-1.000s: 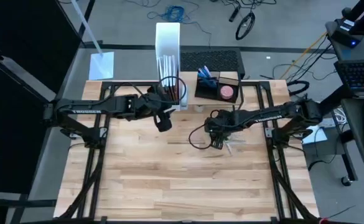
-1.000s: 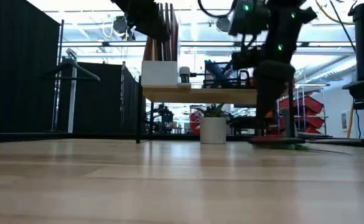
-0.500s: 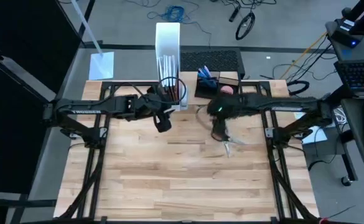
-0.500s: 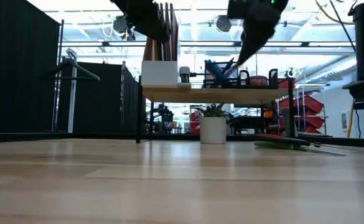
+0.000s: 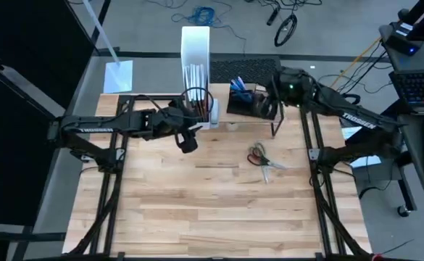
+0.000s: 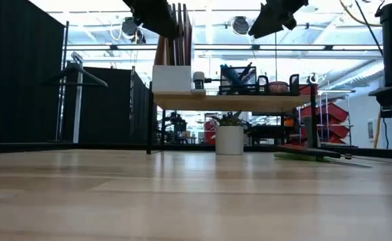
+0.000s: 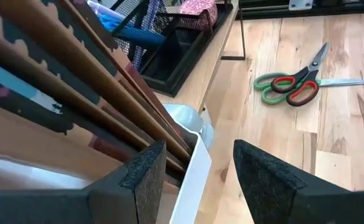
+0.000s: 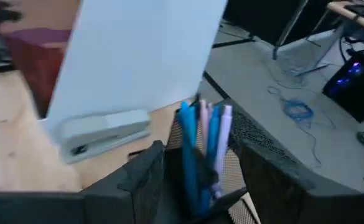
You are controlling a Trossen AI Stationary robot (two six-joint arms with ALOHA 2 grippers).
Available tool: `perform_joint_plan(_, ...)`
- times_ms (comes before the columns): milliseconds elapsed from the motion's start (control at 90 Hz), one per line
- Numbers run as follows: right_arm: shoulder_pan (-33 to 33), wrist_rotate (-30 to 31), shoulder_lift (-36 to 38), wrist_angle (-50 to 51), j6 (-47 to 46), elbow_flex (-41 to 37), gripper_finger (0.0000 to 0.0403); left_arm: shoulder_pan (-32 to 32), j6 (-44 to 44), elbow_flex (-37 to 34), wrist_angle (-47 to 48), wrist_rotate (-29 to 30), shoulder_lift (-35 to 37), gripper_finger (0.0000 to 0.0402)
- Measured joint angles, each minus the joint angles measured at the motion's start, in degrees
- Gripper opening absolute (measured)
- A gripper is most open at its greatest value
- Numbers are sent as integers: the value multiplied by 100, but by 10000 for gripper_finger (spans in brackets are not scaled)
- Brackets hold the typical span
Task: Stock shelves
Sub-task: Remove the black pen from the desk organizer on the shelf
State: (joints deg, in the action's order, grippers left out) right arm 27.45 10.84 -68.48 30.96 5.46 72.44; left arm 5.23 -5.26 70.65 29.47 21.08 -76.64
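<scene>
1. The shelves stood at the far edge of the table, between my two arms, their light-wood top on thin black legs.

2. Already on that top: the tall white file box with brown folders in it, a grey stapler just beside the box, a black mesh organizer holding blue pens, and something pink and round at the organizer's far end, which I could not name.

3. Left to stock, as I judged it: the scissors with red and green handles, lying flat on the table in front of the shelves, well apart from both my claws.

4. My right gripper hung above the organizer end of the shelves, fingers spread with nothing between them, only the pens beyond.

5. My left gripper sat at the file box, fingers parted, one on each side of the box's white wall; they did not look pressed on it.

6. Hard to make out: from above my arms covered much of the shelf top, so its bare room was unclear. The level view cut off both claws at the top edge, and the space under the shelf showed a small plant in a white pot, with the room behind.
</scene>
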Motion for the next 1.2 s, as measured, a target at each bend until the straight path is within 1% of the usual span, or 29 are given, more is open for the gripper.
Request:
perform_joint_plan(200,434,-60,-425,46,61,-2,161,0,2,0,15,0,-2,176)
perform_joint_plan(289,568,-106,-541,89,63,-2,158,0,28,0,37,0,-2,176)
perform_joint_plan(467,799,-641,-599,52,-33,-4,157,0,31,0,50,0,-2,176)
perform_joint_plan(567,904,-674,-657,107,-149,-4,157,0,31,0,59,0,-2,176)
perform_joint_plan(778,939,-943,-670,142,-225,-9,157,0,31,0,59,0,-4,176)
perform_joint_plan(1200,930,-970,-670,243,-282,-9,157,0,31,0,60,0,-4,176)
